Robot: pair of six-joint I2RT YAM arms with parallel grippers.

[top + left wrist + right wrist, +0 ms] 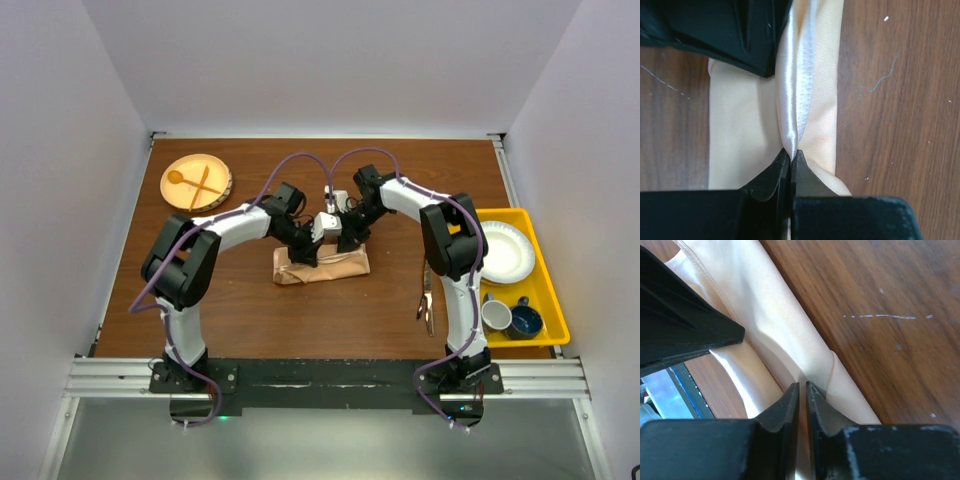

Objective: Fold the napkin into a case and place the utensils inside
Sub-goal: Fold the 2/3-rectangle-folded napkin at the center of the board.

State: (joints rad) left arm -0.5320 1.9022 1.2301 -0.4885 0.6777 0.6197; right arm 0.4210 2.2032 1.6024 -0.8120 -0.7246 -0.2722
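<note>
At centre of table (pixel 240 310), napkin (pixel 335 268) lies folded in a narrow strip. The left gripper (pixel 791 156) is closed tight, pinching a raised ridge of napkin. The right gripper (pixel 802 386) is nearly closed, thin slit between tips, nipping a fold. The utensils (pixel 425 300) lie at napkin's 4 o'clock, apart.

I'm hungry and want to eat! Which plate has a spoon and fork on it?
The round wooden plate at the far left corner. The white plate, over in the yellow tray on the right, has none.
</note>
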